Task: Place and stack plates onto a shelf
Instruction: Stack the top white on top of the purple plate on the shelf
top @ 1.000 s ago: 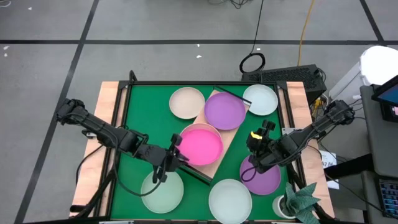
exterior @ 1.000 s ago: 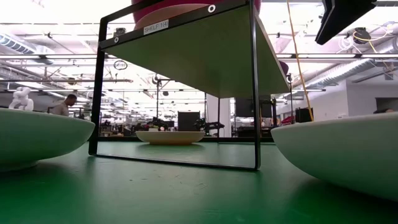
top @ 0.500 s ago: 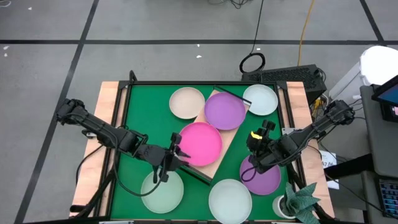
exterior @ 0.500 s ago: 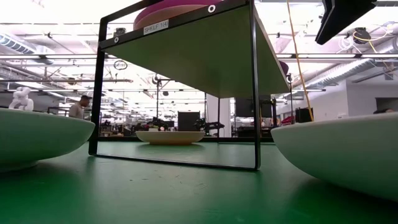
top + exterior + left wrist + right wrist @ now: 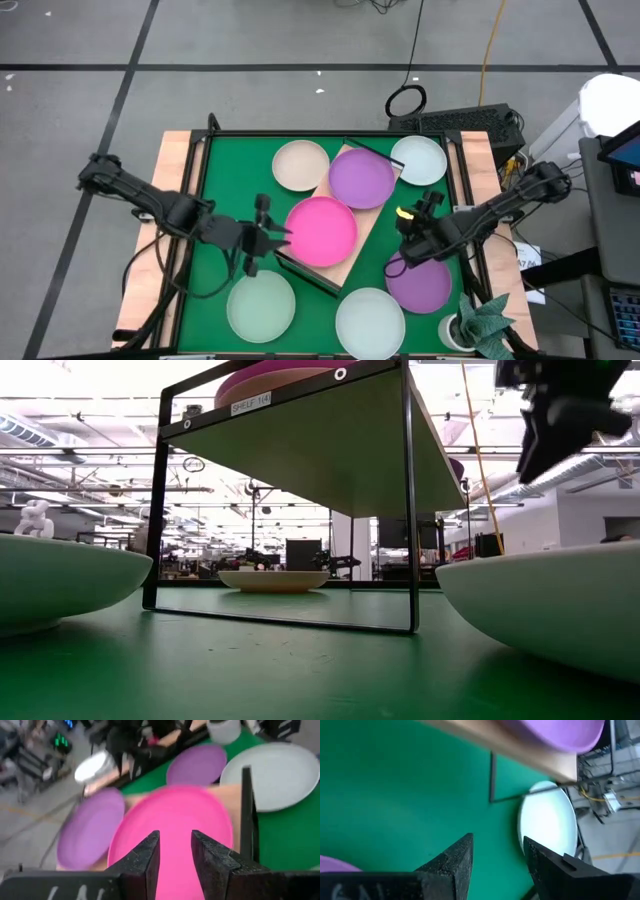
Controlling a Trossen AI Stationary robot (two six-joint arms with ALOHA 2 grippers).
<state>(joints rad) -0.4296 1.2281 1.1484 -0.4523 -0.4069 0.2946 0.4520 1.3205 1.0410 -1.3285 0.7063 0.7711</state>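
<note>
The shelf point(image 5: 352, 238) stands slantwise at mid-table, with a magenta plate point(image 5: 321, 230) and a purple plate point(image 5: 362, 177) lying on its board. My left gripper point(image 5: 272, 240) hovers open just left of the magenta plate point(image 5: 175, 815), touching nothing. My right gripper point(image 5: 404, 256) is open over the green mat, at the far edge of a second purple plate point(image 5: 420, 285) that lies on the mat. In the low view that gripper point(image 5: 560, 420) hangs at the upper right, beside the shelf point(image 5: 300, 450).
Loose plates lie on the mat: cream point(image 5: 301, 165) and whitish blue point(image 5: 418, 160) at the back, pale mint point(image 5: 261, 307) and whitish point(image 5: 370, 320) at the front. A potted plant point(image 5: 480, 325) stands at the front right corner. A keyboard point(image 5: 465, 121) sits to the right of the table.
My left gripper has let go of the magenta plate's left edge and drawn back toward the table's left edge, rising. The plate, raised at first, now lies flat on the shelf. My right gripper has sunk toward the mat.
</note>
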